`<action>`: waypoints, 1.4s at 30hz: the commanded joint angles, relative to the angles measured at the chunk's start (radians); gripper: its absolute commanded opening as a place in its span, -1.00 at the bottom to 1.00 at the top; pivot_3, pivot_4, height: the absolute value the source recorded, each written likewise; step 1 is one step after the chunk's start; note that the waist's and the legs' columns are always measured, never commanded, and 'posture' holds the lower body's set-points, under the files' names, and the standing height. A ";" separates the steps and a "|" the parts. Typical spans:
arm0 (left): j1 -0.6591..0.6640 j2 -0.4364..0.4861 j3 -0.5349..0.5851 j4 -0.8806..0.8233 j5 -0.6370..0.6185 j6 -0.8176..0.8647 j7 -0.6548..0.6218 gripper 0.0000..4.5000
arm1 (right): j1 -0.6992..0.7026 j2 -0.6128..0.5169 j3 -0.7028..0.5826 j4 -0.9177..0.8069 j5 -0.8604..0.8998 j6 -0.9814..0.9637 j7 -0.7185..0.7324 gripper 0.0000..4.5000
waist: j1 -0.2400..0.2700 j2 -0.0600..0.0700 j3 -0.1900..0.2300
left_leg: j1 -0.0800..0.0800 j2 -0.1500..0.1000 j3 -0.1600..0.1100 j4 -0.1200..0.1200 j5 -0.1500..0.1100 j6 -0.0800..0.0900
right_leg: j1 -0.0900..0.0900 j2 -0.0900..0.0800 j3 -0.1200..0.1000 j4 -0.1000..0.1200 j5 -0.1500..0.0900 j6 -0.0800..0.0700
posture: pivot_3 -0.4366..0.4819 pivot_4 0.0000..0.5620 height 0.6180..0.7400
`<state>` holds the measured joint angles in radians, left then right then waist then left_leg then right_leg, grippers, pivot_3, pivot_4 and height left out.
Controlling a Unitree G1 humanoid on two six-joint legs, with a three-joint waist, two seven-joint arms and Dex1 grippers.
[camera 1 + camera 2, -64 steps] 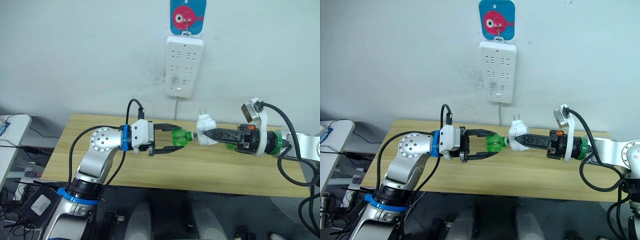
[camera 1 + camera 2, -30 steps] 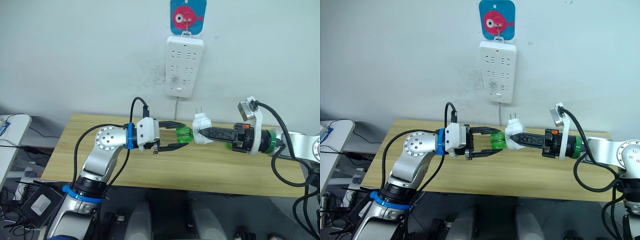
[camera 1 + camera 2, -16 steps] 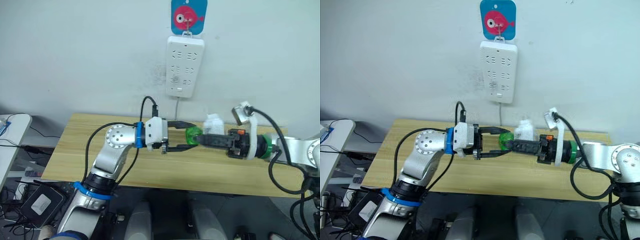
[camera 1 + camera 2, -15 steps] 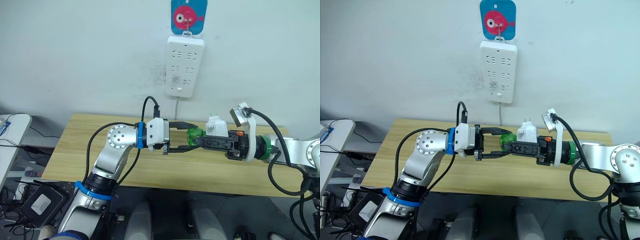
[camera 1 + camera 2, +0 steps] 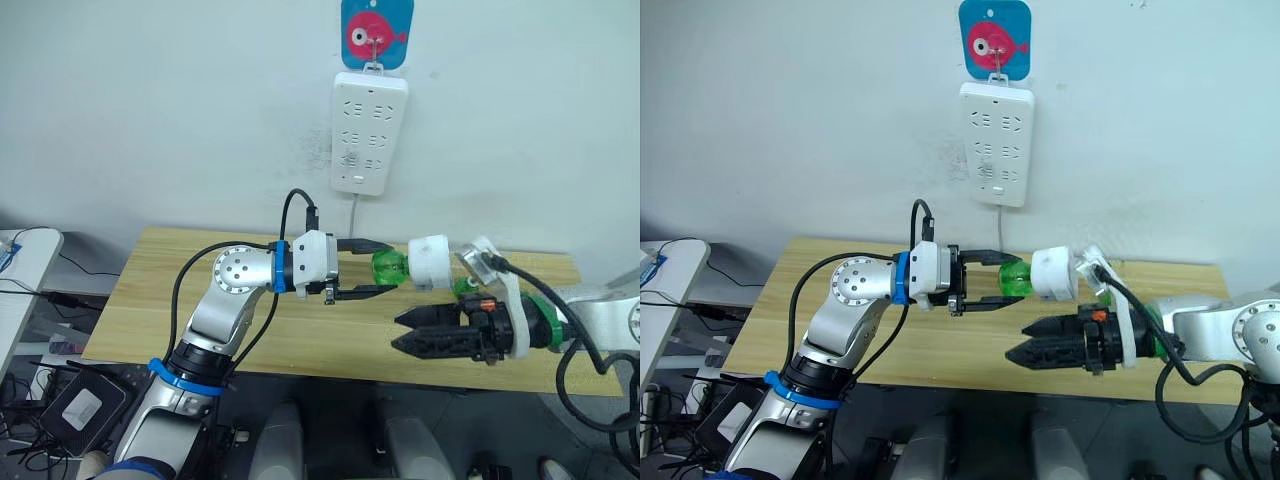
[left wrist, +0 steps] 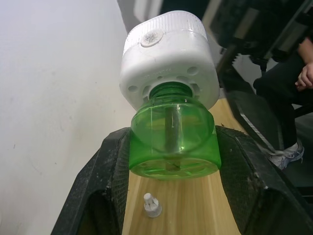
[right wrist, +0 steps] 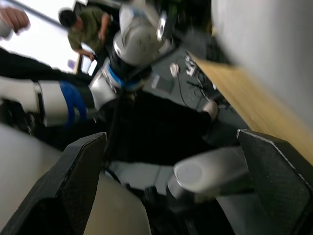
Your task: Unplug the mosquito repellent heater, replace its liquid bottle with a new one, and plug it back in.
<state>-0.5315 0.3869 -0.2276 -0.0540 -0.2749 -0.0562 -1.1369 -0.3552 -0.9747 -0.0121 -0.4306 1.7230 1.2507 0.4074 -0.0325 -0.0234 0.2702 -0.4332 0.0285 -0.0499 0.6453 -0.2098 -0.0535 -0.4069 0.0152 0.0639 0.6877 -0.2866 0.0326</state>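
1. Heater (image 5: pixel 431 262), white and rounded, hangs in the air above the wooden table (image 5: pixel 150 290), screwed onto a green bottle (image 5: pixel 388 267) that sits at its 9 o'clock side.
2. The left gripper (image 5: pixel 372 269) is clenched on the green bottle, one black finger above it and one below; in the left wrist view the fingers (image 6: pixel 105 166) press both sides of the bottle (image 6: pixel 171 142), with the white heater (image 6: pixel 168 58) just beyond it.
3. The right gripper (image 5: pixel 400 331) is released and holds nothing; its two black fingers are spread apart, pointing toward 9 o'clock, at about 6 o'clock of the heater and apart from it.
4. A white power strip (image 5: pixel 366 130) hangs on the wall at 12 o'clock of the heater, well apart from it, under a blue hook (image 5: pixel 376 32) with a pink fish on it. Its cord (image 5: pixel 355 212) drops behind the table.
5. A small white cap (image 6: pixel 150 204) lies on the table under the bottle in the left wrist view.
6. A person (image 6: pixel 293 93) in dark clothes sits beyond the table in the left wrist view.
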 commanded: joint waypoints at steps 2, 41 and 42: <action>-0.006 0.015 0.034 -0.019 -0.022 -0.024 0.004 0.00 | 0.089 -0.071 -0.060 -0.024 -0.227 -0.048 0.217 0.99 | 0.001 0.000 0.000 | 0.000 0.000 0.000 0.000 0.000 0.000 | 0.000 0.000 0.000 0.000 0.000 0.000 | -0.10 -0.20 1.00; 0.065 0.112 0.053 -0.097 -0.059 0.083 -0.004 0.00 | -0.368 0.252 0.005 0.142 -0.477 0.021 0.388 -0.98 | -0.002 0.001 0.000 | 0.000 0.000 -0.001 0.001 0.000 0.000 | 0.000 -0.001 -0.001 0.002 0.003 -0.004 | -0.11 -0.31 1.00; 0.064 0.113 0.051 -0.098 -0.059 0.082 -0.008 0.00 | -0.397 0.261 0.021 0.174 -0.513 0.010 0.389 -0.98 | -0.003 0.001 0.000 | 0.000 0.000 -0.001 0.001 0.000 0.000 | 0.000 -0.001 -0.001 0.002 0.003 -0.004 | -0.10 -0.31 1.00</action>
<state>-0.4599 0.5042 -0.1710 -0.1286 -0.3280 0.0512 -1.1347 -0.7177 -0.7209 0.0017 -0.2839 1.2489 1.2870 0.7867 -0.0352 -0.0227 0.2697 -0.4327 0.0279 -0.0504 0.6461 -0.2097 -0.0537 -0.4069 0.0142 0.0625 0.6901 -0.2837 0.0284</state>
